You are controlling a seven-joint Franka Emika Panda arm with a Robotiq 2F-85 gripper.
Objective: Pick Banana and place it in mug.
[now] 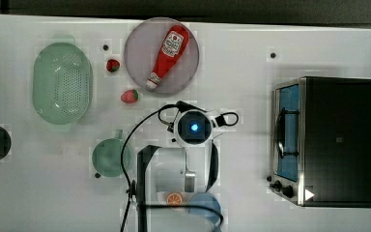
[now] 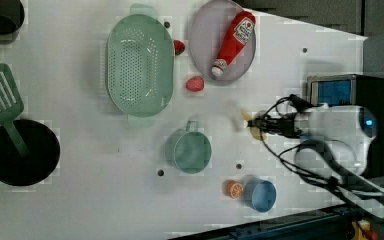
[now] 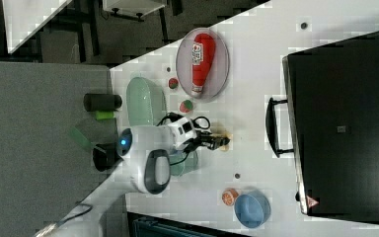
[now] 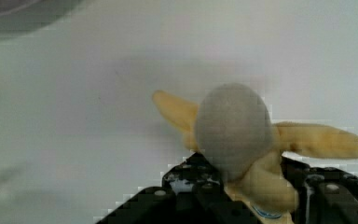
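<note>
Pale-yellow banana (image 4: 242, 140) clamped in the black claw (image 4: 242, 196), lifted off the white table (image 2: 80, 200).
The claw's jaws stand partly closed on either side of the plush fruit, its peel flaps splaying outward past them, seen close in the wrist view. Taking the mint-green mug (image 2: 189, 150) as landmark: in the left view the banana (image 2: 252, 125) and the claw (image 2: 262, 125) hang to its right, well apart from it, nothing inside it. Farther from the mug, an orange slice (image 2: 234, 189) touches a blue bowl (image 2: 261, 195); beyond, a strawberry (image 2: 195, 83), a green colander (image 2: 140, 65) and a ketchup bottle (image 2: 234, 42) on a grey plate (image 2: 202, 50).
</note>
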